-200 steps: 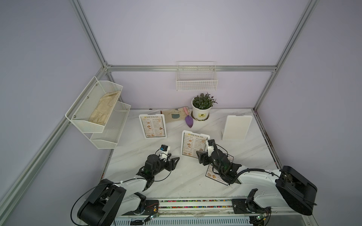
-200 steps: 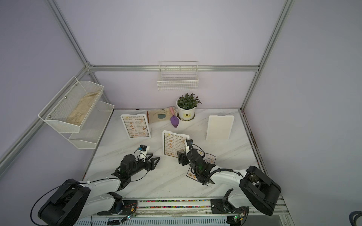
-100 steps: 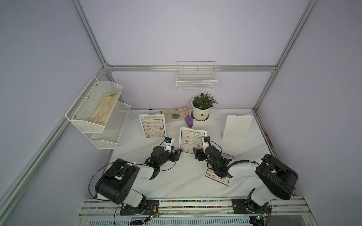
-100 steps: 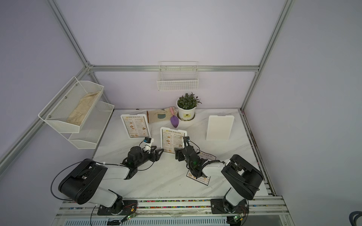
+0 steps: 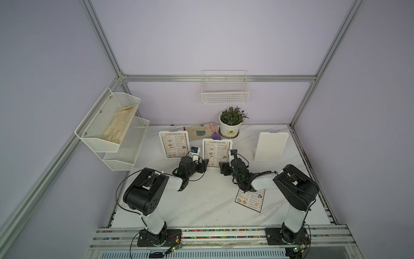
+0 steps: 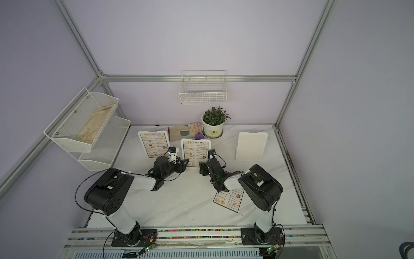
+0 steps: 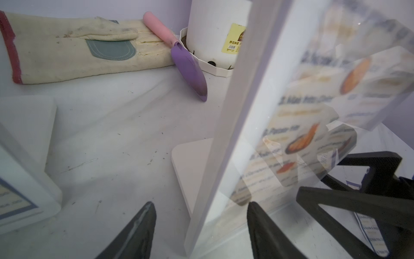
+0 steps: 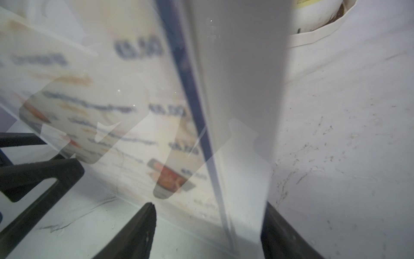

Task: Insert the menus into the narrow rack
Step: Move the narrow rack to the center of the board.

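Note:
One menu [image 5: 216, 152] stands in a clear-fronted white stand at mid-table, seen in both top views [image 6: 195, 152]. My left gripper [image 5: 205, 164] [image 7: 200, 205] is open, its jaws straddling one upright edge of that stand without pressing it. My right gripper [image 5: 223, 167] [image 8: 208, 205] is open astride the opposite edge, one finger [image 8: 275, 224] close against the white back panel. A second menu [image 5: 175, 144] stands in a stand further left. A third menu [image 5: 251, 199] lies flat under the right arm. The narrow white wire rack [image 5: 224, 89] hangs on the back wall.
An empty white stand [image 5: 271, 146] is at the right. A potted plant [image 5: 231, 123], a cream glove [image 7: 78, 51] and a purple trowel [image 7: 188, 65] sit at the back. Two-tier mesh shelves [image 5: 112, 130] hang on the left wall.
The middle stand with its menu has shifted toward the back of the table. Both grippers have followed it there, and their jaws have narrowed a little.

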Robot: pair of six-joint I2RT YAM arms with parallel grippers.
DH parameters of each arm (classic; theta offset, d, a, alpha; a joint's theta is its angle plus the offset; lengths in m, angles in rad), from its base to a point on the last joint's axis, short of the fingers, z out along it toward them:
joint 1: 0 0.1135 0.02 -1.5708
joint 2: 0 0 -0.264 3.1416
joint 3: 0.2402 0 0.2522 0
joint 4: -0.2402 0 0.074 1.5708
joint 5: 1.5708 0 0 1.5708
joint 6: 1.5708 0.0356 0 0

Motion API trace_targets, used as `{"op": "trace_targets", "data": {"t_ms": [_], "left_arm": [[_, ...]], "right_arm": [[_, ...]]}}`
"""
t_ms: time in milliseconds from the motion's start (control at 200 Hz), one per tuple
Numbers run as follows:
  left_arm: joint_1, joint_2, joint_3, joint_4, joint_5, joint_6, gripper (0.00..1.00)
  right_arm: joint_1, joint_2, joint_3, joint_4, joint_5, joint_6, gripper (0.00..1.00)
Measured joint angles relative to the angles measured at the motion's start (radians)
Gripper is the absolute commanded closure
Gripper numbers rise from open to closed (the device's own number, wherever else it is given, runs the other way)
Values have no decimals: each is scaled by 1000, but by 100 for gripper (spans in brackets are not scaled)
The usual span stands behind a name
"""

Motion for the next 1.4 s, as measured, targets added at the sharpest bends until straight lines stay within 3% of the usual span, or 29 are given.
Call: {"op": "trace_targets", "data": {"t_ms": [495,795,940,1115,1265,1400], "left_arm": [[56,99,152,-129,1,0,35],[60,103,215,-179,22,0,35],[62,83,216,-216,44,0,34],[63,-113,177,-266,66,-1,32],[63,-444,48,-279,50,-1,27],[63,-739,-130,-282,-47,-11,22]], "right_arm": [[-54,181,213,-34,-25,31,28],[-64,198,284,-98,-31,29,28],[-72,148,257,-129,-35,16,23],[-93,-112,124,-154,-37,-17,19],[-139,-415,12,-164,-4,-41,11],[-214,-622,-67,-171,34,-56,8]]}}
